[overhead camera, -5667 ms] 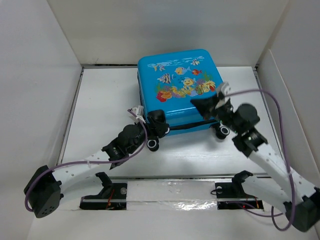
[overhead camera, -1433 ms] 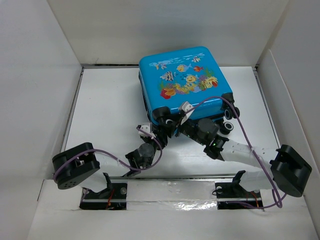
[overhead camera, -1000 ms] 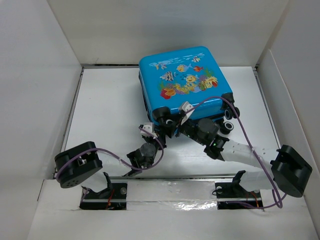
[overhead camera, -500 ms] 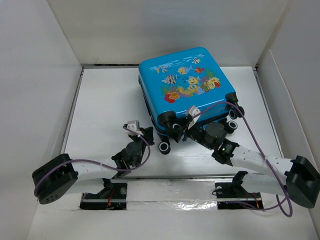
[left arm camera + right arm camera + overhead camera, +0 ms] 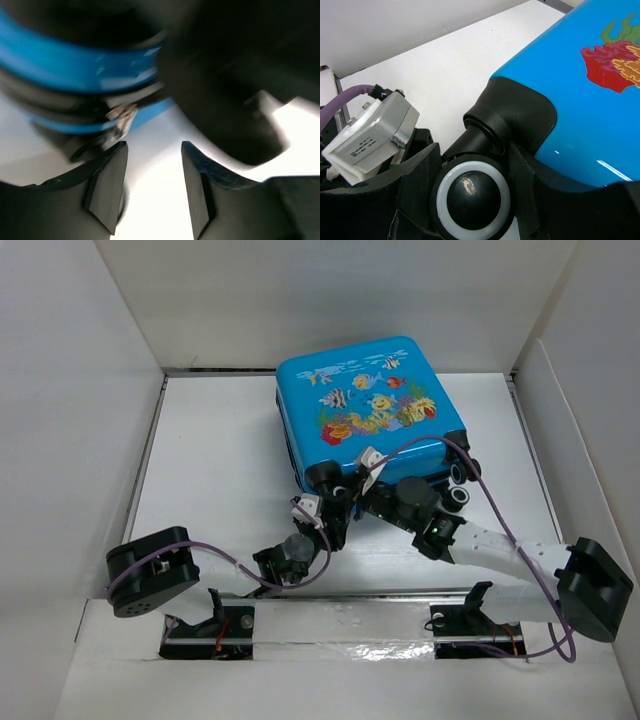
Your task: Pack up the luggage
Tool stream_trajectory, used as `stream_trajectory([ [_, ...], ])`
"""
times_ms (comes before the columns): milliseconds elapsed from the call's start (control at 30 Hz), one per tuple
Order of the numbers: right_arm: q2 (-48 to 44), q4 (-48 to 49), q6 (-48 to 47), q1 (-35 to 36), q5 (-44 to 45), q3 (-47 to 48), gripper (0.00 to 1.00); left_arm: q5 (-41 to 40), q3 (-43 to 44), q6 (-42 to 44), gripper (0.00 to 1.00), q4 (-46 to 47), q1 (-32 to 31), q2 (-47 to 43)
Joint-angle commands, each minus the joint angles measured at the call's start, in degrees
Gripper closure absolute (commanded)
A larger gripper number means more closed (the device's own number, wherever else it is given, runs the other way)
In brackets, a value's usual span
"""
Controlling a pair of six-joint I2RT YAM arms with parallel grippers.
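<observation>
Lying flat and closed on the white tabletop [image 5: 215,440], toward its far edge and a little right of centre: 1 small bright blue hard-shell suitcase [image 5: 365,405], the luggage, printed side up with cartoon fish and coral, slightly skewed to the edges, wheeled end facing the near edge. Black corner housings carry the black-and-white wheels; 2 more wheels [image 5: 459,496] show at the near right corner of the case. Right gripper [image 5: 472,147]: reaches in low from the near right, its 2 black fingers [image 5: 417,185] pressed on either side of the near left black-and-white wheel [image 5: 472,199], pinching it. Left gripper [image 5: 152,150]: set low just in front of the same corner, fingers [image 5: 107,185] spread apart with only bare tabletop between them, holding nothing, not touching the case as far as the blurred wrist view shows. Silver zipper pull [image 5: 120,117]: hangs from the dark seam between the 2 blue shell halves, just beyond the left fingertips. Purple cables [image 5: 500,515] loop along both arms. White panel walls [image 5: 330,300] enclose the far, left and right edges.
</observation>
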Motion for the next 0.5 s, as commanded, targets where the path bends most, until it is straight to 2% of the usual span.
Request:
stream_trajectory([
  [0, 0.7, 6.7, 0.4, 2.0, -3.1, 6.2, 1.0, -2.3, 3.5, 1.7, 0.56, 5.6, -0.1, 1.2],
  [67, 1.0, 6.5, 0.4, 2.9, -3.5, 7.2, 1.0, -4.9, 4.8, 1.9, 0.56, 5.7, -0.1, 2.3],
  [300, 0.4, 5.3, 0.4, 4.8, -3.8, 7.5, 1.0, -18.2, 8.1, 2.3, 0.68, 3.2, -0.1, 4.5],
  [367, 0.0, 5.1, 0.4, 5.3, -3.8, 7.2, 1.0, -19.8, 8.3, 3.0, 0.71, 3.1, -0.1, 4.3],
  [400, -0.2, 5.0, 0.4, 5.3, -3.5, 6.8, 1.0, -20.6, 8.2, 3.4, 0.78, 3.1, -0.1, 3.8],
  [467, -0.6, 5.0, 0.6, 5.3, -2.9, 6.2, 1.0, -21.1, 8.0, 3.8, 0.85, 3.0, -0.1, 3.5],
])
